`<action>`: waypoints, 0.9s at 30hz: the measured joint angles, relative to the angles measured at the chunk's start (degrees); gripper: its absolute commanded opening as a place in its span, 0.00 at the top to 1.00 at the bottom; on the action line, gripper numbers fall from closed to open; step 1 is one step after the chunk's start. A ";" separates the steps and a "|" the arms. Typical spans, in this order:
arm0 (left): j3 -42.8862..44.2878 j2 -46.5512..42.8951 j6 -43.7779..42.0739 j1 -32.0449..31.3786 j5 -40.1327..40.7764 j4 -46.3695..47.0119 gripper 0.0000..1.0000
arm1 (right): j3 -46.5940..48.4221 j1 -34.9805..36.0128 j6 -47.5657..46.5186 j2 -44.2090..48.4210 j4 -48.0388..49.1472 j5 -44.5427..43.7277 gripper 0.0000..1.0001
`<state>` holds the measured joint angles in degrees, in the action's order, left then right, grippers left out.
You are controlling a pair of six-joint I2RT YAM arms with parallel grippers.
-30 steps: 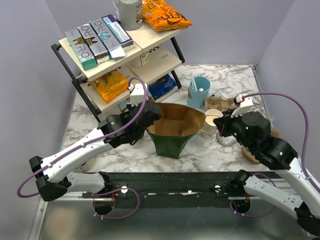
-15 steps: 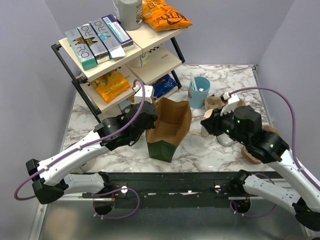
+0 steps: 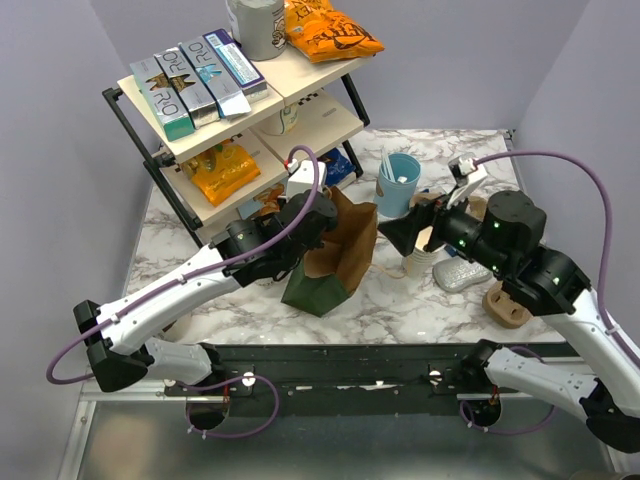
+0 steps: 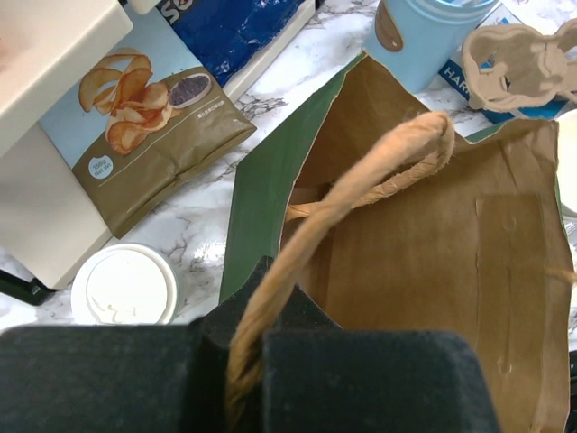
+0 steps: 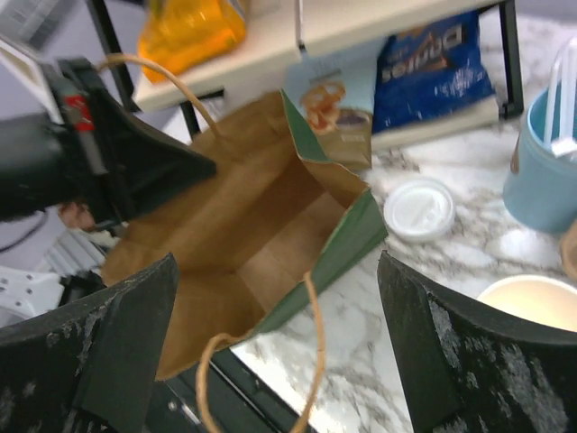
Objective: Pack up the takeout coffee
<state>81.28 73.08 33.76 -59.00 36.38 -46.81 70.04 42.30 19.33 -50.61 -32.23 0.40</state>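
Brown paper bag [image 4: 424,262] tilted, handle [image 4: 361,176] pinched in my left tool [image 4: 248,352] to keep mouth open; right tool [image 5: 275,266] spread wide, empty, ready for lidded coffee [image 5: 419,209]

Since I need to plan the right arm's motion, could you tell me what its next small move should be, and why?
Probably swing the right gripper over the takeout coffee and lower around it: its jaws are open and empty, the cup stands outside the paper bag, whose handle the left gripper holds.

Lavender walls [image 3: 450,60], marble table [image 3: 440,150], tiered shelf [image 3: 300,72]
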 measured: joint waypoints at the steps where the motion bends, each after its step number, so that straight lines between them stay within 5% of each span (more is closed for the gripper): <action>1: 0.52 0.24 0.07 0.00 0.20 -0.17 1.00 | 0.24 0.00 0.00 0.48 0.74 0.02 0.00; 12: 0.52 0.33 -1.22 -0.02 0.50 0.46 1.00 | 4.94 -1.68 0.07 -0.48 -1.73 -17.35 0.00; 21: -1.20 -0.72 -3.04 -0.02 0.46 2.25 1.00 | 4.35 -24.04 -0.22 -9.97 -4.00 -17.70 0.00; 27: -1.22 -1.44 -3.48 -0.02 0.44 3.04 1.00 | 4.66 -33.70 -1.77 -25.42 -4.07 -14.14 0.00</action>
<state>80.05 71.64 30.28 -59.02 36.82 -43.77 74.70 8.60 17.56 -76.03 -36.29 -13.74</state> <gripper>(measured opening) 0.008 0.998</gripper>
